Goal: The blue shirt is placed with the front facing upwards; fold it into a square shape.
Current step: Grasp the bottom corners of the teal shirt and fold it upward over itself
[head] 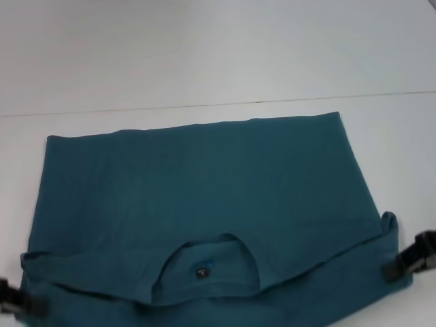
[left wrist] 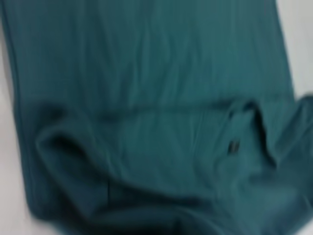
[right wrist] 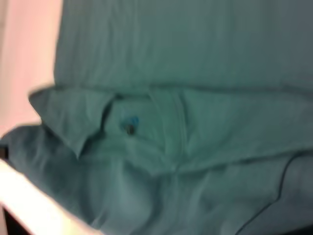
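Note:
The blue shirt [head: 204, 177] lies across the white table, sleeves tucked in so it forms a wide rectangle. Its collar end is nearest me and is raised off the table, folding back over the body. The round neck with its small dark label [head: 201, 272] faces up in the middle of that raised edge. My left gripper [head: 15, 300] holds the near left corner and my right gripper [head: 400, 264] holds the near right corner, both shut on the cloth. The left wrist view shows the shirt [left wrist: 146, 73] and label [left wrist: 234, 146]; the right wrist view shows the shirt [right wrist: 195, 49] and label [right wrist: 130, 128].
The white table [head: 204, 54] stretches beyond the shirt's far hem, with a thin seam line [head: 381, 95] running across it. Bare table also shows to the left and right of the shirt.

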Controlling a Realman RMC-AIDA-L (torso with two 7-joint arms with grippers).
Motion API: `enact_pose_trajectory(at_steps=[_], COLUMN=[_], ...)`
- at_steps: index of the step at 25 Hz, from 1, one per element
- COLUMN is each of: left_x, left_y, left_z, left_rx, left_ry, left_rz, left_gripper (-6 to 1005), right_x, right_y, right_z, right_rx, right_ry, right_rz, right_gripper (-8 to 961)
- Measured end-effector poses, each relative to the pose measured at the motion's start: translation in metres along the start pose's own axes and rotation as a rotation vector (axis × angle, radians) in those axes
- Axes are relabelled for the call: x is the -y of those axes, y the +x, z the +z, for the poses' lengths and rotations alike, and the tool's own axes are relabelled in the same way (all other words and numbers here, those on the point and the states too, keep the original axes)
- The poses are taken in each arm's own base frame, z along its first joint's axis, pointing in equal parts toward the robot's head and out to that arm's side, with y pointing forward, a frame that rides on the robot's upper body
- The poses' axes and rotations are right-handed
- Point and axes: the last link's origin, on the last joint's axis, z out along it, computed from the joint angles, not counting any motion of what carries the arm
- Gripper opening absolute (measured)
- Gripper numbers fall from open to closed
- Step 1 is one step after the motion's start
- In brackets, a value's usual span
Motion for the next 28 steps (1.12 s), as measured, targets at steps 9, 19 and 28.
enact_pose_trajectory(at_steps=[9, 19, 28], left_x=[-0.008, -0.022, -0.023], left_y=[0.052, 0.105, 0.138], left_z=[-0.016, -0.012, -0.003], left_rx=[-0.108, -0.210, -0.303], left_ry=[0.034, 0.134, 0.235], left_rz=[-0.010, -0.028, -0.028], left_gripper=[38, 39, 39], right_x=[0.005, 0.009, 0.009], right_y=[-0.040, -0.074, -0.107], right_z=[-0.049, -0.040, -0.018], right_rx=[0.394, 0.568, 0.658], right_ry=[-0.085, -0.068, 0.079], right_rz=[0.078, 0.140, 0.111], right_gripper=[100, 111, 121])
